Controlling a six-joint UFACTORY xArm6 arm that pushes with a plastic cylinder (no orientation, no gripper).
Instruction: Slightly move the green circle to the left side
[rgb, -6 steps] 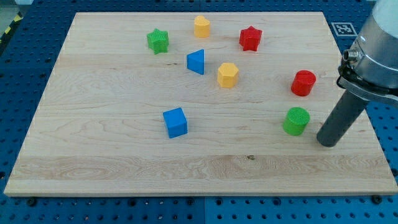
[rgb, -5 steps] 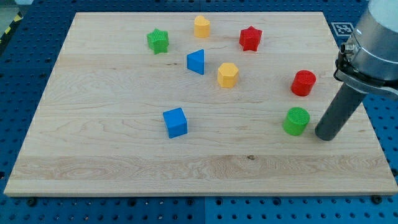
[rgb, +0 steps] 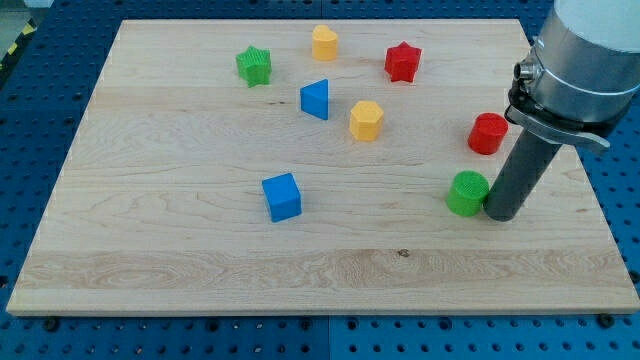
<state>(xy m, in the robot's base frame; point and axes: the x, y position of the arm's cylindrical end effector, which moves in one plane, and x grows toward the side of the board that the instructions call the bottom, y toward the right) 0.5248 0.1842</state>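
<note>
My tip (rgb: 499, 214) presses the green circle (rgb: 467, 192) from the view's right, no pincer fitted; I judge a short leftward nudge next.

No readable words, brand names or numbers anywhere. Only sign: a black-and-white square fiducial marker (rgb: 548, 45) at upper right of the frame, just off the light wooden board's (rgb: 200, 250) top right corner, on the blue perforated table (rgb: 30, 110), partly hidden by the grey arm; pattern too small to decode.
</note>
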